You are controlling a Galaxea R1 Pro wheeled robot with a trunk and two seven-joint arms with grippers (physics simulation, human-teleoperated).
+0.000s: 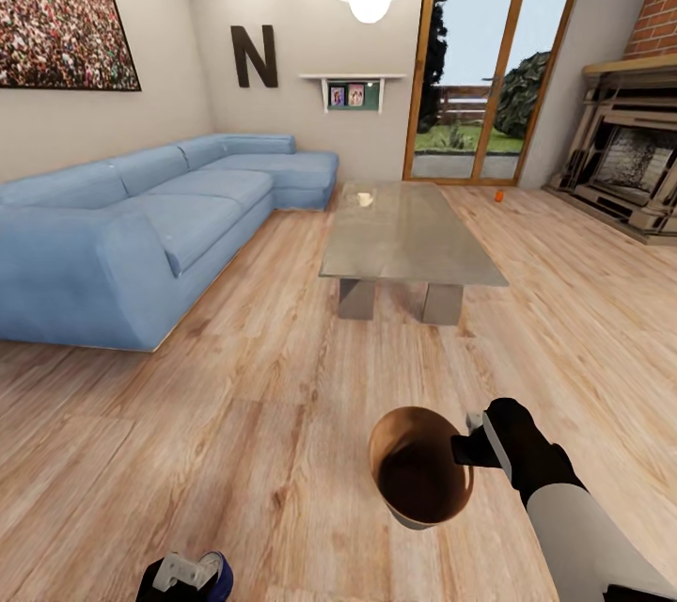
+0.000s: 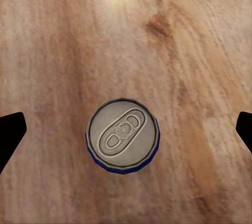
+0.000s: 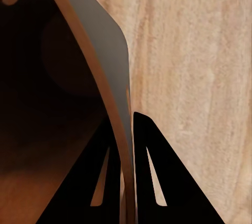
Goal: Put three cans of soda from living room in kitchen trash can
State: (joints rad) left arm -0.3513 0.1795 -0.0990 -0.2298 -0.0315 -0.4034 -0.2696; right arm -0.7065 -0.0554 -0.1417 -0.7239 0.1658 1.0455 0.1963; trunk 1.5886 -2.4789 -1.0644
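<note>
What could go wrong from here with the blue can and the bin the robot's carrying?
The left gripper is open, its fingertips wide of the upright blue soda can on the wood floor; an off-centre close could tip it. The right gripper pinches only the thin rim of the trash can, so the bin might swing or slip. An orange can sits far off by the glass doors.
</note>
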